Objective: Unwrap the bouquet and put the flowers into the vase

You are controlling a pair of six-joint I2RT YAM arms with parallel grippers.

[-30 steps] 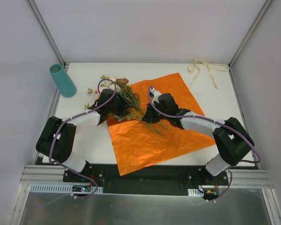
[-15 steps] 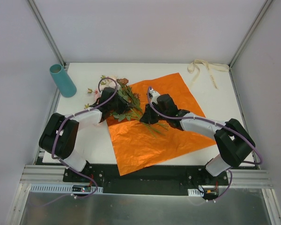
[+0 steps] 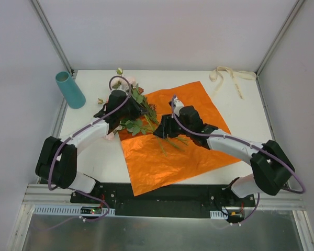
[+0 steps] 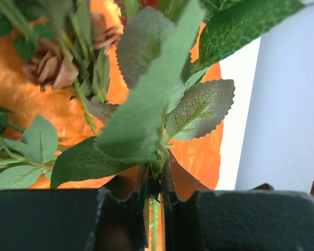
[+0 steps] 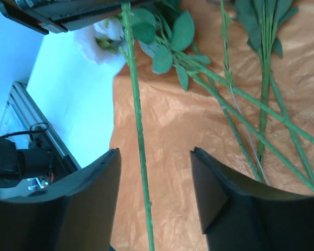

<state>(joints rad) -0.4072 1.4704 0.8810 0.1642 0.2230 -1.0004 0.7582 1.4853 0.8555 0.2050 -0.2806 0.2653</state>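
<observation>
A white table (image 3: 94, 157) holds a creased orange paper (image 3: 162, 157), spread flat near its middle. A teal vase (image 3: 69, 89) sits well left of the paper. A cream ribbon (image 3: 227, 76) lies beyond the paper's far right side. Leafy flowers (image 3: 138, 117) overlap the paper's left edge.

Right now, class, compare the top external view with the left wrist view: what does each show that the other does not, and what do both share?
Only the top external view shows the vase, at far left, the ribbon, at far right, and the right pincer, over the orange paper. Only the left wrist view shows that the left pincer is closed on a thin green stem, and the veins on the leaves. Both show the flowers and the orange paper.
</observation>
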